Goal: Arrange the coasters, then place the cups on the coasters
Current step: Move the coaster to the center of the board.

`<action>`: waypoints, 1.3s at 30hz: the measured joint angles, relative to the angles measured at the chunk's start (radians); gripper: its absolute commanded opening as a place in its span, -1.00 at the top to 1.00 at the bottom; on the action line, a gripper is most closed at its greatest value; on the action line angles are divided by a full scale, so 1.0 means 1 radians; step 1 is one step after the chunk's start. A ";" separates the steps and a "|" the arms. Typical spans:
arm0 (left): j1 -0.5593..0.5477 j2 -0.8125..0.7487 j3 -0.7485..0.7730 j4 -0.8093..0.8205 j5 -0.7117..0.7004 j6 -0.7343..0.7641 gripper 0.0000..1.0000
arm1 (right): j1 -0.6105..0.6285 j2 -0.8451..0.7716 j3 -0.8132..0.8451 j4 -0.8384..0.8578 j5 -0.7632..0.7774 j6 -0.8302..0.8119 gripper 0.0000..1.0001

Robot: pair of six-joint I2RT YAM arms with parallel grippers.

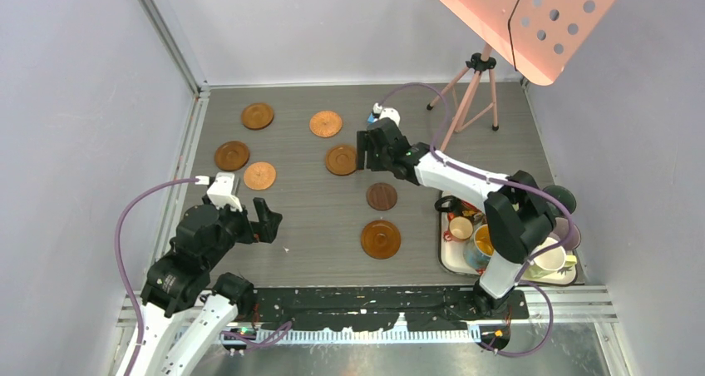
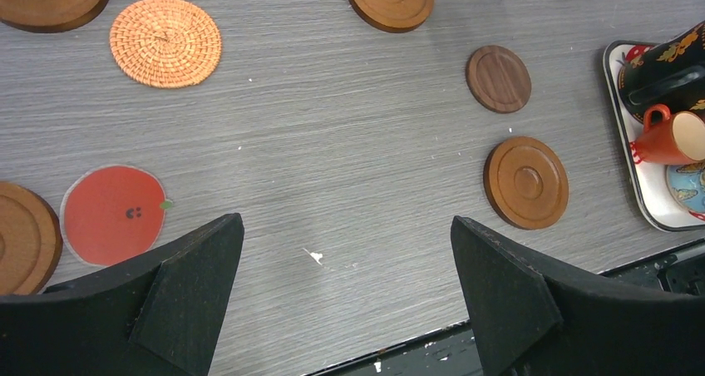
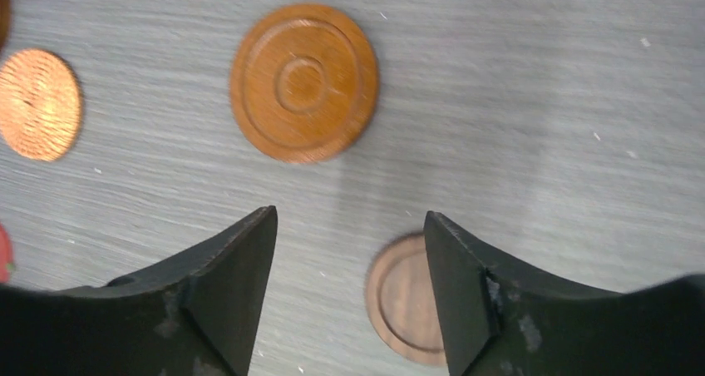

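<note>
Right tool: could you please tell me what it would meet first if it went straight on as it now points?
Probably bare table, just short of the ringed brown coaster; the right tool is open and empty. Depth is hard to judge.

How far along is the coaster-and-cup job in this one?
Done: the coasters lie spread flat over the table, though no tidy layout shows. In hand: the right gripper hangs open and empty near a ringed brown coaster; the left gripper is open too, holding nothing. Left: every visible cup sits on the tray; no coaster carries one.
</note>
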 measured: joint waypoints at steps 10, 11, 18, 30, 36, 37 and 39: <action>0.000 0.000 0.000 -0.002 -0.006 -0.001 -0.99 | -0.009 -0.063 -0.189 -0.077 0.029 -0.038 -0.72; 0.000 0.000 0.000 -0.002 -0.006 -0.001 -0.99 | -0.009 -0.063 -0.198 -0.080 0.029 -0.038 -0.72; 0.000 0.000 0.000 -0.002 -0.006 -0.001 -0.99 | -0.014 -0.064 -0.240 -0.086 0.027 -0.037 -0.75; 0.000 0.000 0.000 -0.002 -0.005 -0.001 -0.99 | -0.016 -0.078 -0.324 -0.036 -0.009 -0.020 -0.74; 0.000 0.000 0.000 -0.002 -0.005 -0.001 -0.99 | -0.016 -0.077 -0.340 0.001 -0.043 -0.008 -0.69; 0.000 0.000 0.000 -0.002 -0.005 -0.001 -0.99 | -0.016 -0.077 -0.341 0.008 -0.049 -0.006 -0.69; 0.000 0.000 0.000 -0.002 -0.005 -0.001 -0.99 | -0.016 -0.074 -0.341 0.024 -0.061 -0.005 -0.68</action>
